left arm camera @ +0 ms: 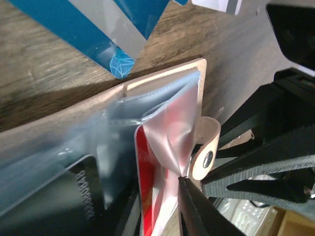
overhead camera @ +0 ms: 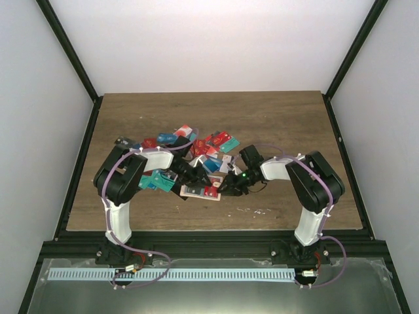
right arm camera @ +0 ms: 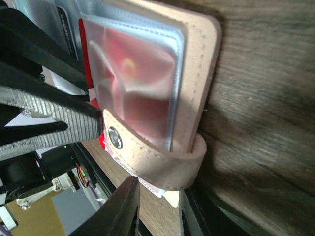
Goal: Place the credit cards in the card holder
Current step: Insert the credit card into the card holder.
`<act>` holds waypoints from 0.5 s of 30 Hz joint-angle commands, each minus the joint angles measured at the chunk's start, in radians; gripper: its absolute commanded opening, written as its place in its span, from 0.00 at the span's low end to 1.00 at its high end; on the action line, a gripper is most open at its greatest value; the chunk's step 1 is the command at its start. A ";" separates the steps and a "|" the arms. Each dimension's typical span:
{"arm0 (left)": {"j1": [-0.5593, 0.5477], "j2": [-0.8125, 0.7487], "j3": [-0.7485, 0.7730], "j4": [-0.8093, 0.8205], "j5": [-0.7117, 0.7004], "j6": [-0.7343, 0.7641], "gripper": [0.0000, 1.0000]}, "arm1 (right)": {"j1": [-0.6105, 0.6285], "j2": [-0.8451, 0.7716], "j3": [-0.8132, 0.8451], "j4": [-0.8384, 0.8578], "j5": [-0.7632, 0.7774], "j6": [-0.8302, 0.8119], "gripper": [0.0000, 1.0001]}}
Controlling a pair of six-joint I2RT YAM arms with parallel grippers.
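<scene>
The tan card holder (overhead camera: 200,191) lies open on the table between both grippers, its clear sleeves (left arm camera: 162,98) facing up. A red credit card (left arm camera: 145,187) sits partly inside a sleeve and shows pink through the plastic (right arm camera: 133,73). My left gripper (overhead camera: 194,178) (left arm camera: 155,196) has its fingers a little apart on either side of that card, and one dark fingertip (left arm camera: 189,196) touches the sleeve's edge. My right gripper (overhead camera: 226,188) (right arm camera: 160,189) is slightly open at the card holder's (right arm camera: 202,73) right edge, beside the snap tab (right arm camera: 147,157). More credit cards (overhead camera: 196,144) lie piled behind.
Teal cards (overhead camera: 157,181) lie under the left arm, and a blue-and-grey card (left arm camera: 74,24) lies just beyond the holder. A white card (left arm camera: 216,4) shows at the top edge of the left wrist view. The two grippers are almost touching. Black frame rails border the wooden table (overhead camera: 294,124).
</scene>
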 commanded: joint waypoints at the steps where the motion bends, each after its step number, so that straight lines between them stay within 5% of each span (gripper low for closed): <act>1: -0.038 -0.003 -0.001 -0.070 -0.106 -0.021 0.27 | -0.010 0.007 0.037 0.019 0.087 -0.031 0.25; 15: -0.032 -0.173 0.093 -0.337 -0.250 -0.012 0.61 | -0.017 -0.100 0.086 -0.179 0.206 -0.165 0.35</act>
